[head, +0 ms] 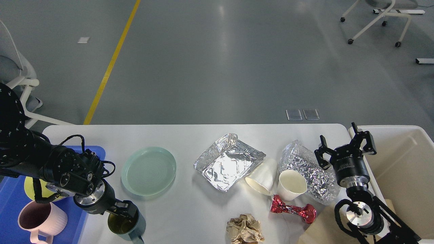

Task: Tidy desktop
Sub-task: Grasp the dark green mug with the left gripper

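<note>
The white desktop (pixel 190 135) holds a mint green plate (pixel 149 170), a dark teal mug (pixel 126 226), an open foil tray (pixel 229 161), a crumpled foil lump (pixel 308 167), an upright paper cup (pixel 291 184), a paper cup on its side (pixel 262 176), a red foil wrapper (pixel 293 209) and a crumpled brown paper ball (pixel 244 228). My left gripper (pixel 127 209) is low at the teal mug's far rim; its fingers are dark and I cannot tell them apart. My right gripper (pixel 346 145) is open and empty, just right of the foil lump.
A blue tray (pixel 13 206) at the front left holds a yellow plate (pixel 31 186) and a pink mug (pixel 37 220), partly hidden by my left arm. A cream bin (pixel 403 159) stands right of the table. Brown paper (pixel 322 227) lies at the front right edge.
</note>
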Available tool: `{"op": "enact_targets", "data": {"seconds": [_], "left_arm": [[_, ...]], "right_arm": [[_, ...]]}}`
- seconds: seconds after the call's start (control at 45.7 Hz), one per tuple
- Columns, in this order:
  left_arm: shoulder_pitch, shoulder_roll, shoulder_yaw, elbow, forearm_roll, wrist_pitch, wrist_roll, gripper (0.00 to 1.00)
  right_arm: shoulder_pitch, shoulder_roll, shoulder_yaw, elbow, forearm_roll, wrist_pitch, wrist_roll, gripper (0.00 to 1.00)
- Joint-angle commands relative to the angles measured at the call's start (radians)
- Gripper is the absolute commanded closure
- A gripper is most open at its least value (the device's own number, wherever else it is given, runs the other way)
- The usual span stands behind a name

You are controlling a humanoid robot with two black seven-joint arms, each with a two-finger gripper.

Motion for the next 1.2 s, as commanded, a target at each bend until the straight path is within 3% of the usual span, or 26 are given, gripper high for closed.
{"op": "enact_targets", "data": {"seconds": [0.0, 0.263, 0.504, 0.591, 0.985, 1.182], "left_arm": [[0.006, -0.006, 0.000, 0.008, -0.001, -0.005, 0.001, 0.31], [0.011, -0.004, -0.014, 0.007, -0.001, -0.052, 0.000, 0.68], [0.009, 0.005, -0.014, 0.007, -0.001, -0.105, 0.000, 0.87], [0.008, 0.007, -0.011, 0.007, 0.001, -0.117, 0.000, 1.00], [-0.025, 0.028, -0.011, 0.007, -0.005, -0.141, -0.003, 1.00], [-0.175, 0.082, -0.002, 0.002, -0.028, -0.316, -0.005, 1.00]], "right_arm": [[0.000, 0.000, 0.000, 0.000, 0.000, 0.000, 0.000, 0.00], [0.000, 0.000, 0.000, 0.000, 0.000, 0.000, 0.000, 0.00], [0.000, 0.000, 0.000, 0.000, 0.000, 0.000, 0.000, 0.00], [0.000, 0.000, 0.000, 0.000, 0.000, 0.000, 0.000, 0.00], [0.000, 0.000, 0.000, 0.000, 0.000, 0.000, 0.000, 0.00], [0.002, 0.000, 0.000, -0.002, 0.000, 0.000, 0.000, 0.00]]}}
